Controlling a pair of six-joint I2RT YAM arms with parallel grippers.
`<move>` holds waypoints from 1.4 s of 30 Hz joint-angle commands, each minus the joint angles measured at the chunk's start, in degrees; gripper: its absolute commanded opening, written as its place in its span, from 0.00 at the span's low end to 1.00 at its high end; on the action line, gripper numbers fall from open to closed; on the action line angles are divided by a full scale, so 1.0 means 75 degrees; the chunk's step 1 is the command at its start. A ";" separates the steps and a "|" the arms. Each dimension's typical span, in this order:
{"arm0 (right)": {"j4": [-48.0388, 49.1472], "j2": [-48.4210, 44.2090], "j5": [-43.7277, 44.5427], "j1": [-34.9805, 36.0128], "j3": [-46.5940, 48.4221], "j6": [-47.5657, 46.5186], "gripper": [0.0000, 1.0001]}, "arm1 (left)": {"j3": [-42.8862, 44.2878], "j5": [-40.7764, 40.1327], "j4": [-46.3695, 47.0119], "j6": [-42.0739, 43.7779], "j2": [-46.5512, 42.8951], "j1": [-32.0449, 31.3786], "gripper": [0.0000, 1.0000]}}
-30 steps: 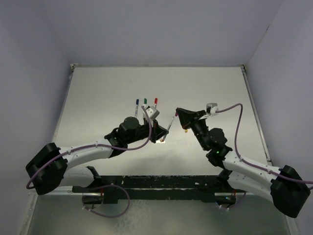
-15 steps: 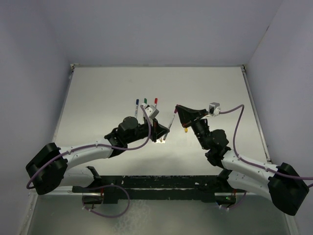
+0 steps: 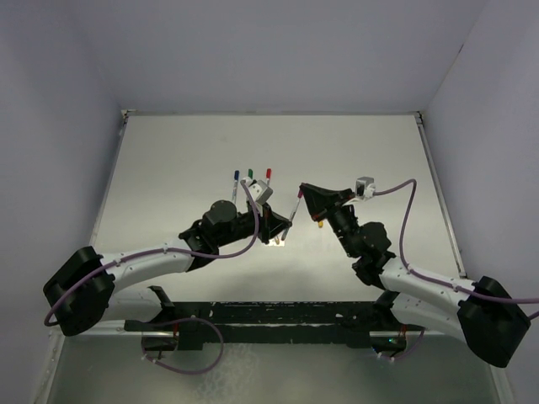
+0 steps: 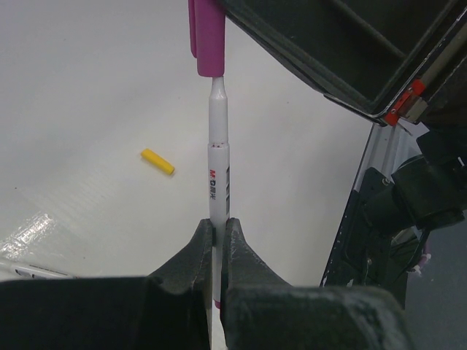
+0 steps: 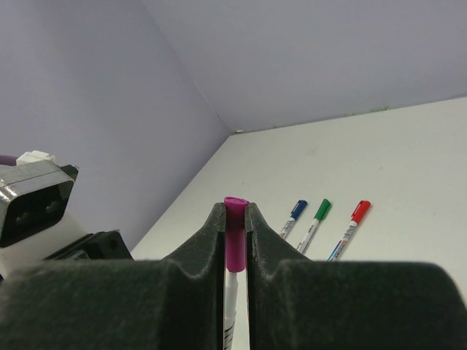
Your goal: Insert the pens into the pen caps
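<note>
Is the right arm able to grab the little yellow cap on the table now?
Probably not yet: the right gripper is shut on the magenta plastic cap. The small yellow plastic cap itself lies uncovered on the white table.

Overhead view, two wrist close-ups, common pen (image 4: 217, 168)

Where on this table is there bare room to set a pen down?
Bare: the far strip between the three capped pens and the table's back edge, and both side margins. Crowded: the centre, where left hand and right hand meet near the yellow cap.
</note>
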 commanded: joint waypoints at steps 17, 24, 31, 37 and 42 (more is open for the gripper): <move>0.0174 0.0187 -0.0481 -0.0009 -0.0140 0.0431 0.00 | 0.0177 -0.0700 0.0911 -0.0078 -0.0456 -0.0004 0.00; 0.0067 0.0320 -0.0877 -0.0019 -0.0153 0.0666 0.00 | 0.0328 -0.0889 0.0997 -0.0062 -0.0417 -0.0003 0.00; -0.0215 0.0232 -0.1110 -0.0010 -0.0090 0.0726 0.00 | 0.0330 -0.0959 0.0932 -0.0024 -0.0344 -0.0005 0.00; -0.0684 0.0130 -0.1430 -0.0013 0.0045 0.0625 0.00 | 0.0334 -0.1032 0.0916 -0.0018 -0.0371 -0.0004 0.00; -0.0992 0.0084 -0.1594 -0.0022 0.0094 0.0563 0.00 | 0.0314 -0.1136 0.0915 -0.0054 -0.0427 0.0005 0.00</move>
